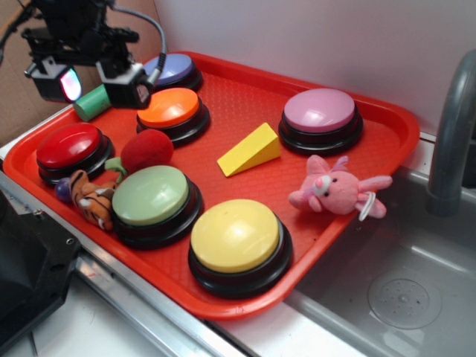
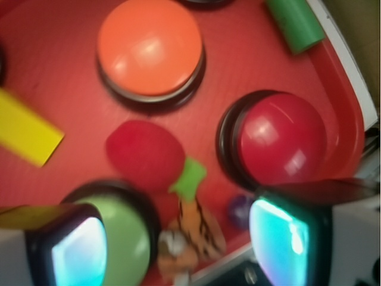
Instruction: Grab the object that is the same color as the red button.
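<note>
On the red plastic tray (image 1: 387,119), the fuzzy dark-red plush ball (image 1: 146,149) sits between the glossy red dome button (image 1: 69,145), orange dome button (image 1: 169,108) and green dome button (image 1: 151,195), possibly touching the small striped tiger plush (image 1: 93,201) before it.

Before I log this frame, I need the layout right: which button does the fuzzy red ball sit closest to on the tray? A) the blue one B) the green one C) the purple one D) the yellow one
B: the fuzzy red ball rests right at the upper edge of the green button, with the red button to its other side.
</note>
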You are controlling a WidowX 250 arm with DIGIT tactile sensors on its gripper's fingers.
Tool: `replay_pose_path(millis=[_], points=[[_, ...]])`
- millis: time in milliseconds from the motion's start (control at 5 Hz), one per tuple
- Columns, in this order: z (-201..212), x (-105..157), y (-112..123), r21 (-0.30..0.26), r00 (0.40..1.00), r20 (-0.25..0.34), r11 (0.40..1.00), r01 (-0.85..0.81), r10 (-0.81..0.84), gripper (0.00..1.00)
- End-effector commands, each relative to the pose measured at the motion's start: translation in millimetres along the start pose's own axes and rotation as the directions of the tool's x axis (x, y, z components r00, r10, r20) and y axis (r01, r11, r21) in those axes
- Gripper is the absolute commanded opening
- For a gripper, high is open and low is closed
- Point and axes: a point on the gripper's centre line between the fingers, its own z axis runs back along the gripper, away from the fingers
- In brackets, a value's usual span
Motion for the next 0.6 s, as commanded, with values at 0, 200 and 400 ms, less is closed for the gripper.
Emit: replay_pose_path(millis=[0,200,400], points=[[-27,14,-8,-0.005,0.999,0.032,1.0,-0.004,0.004,1.0],[-39,16,-11,-0.001,1.0,0.025,1.0,-0.007,0.007,1.0],[-50,16,-17,-0.003,1.0,-0.002,1.0,0.008,-0.008,1.0]])
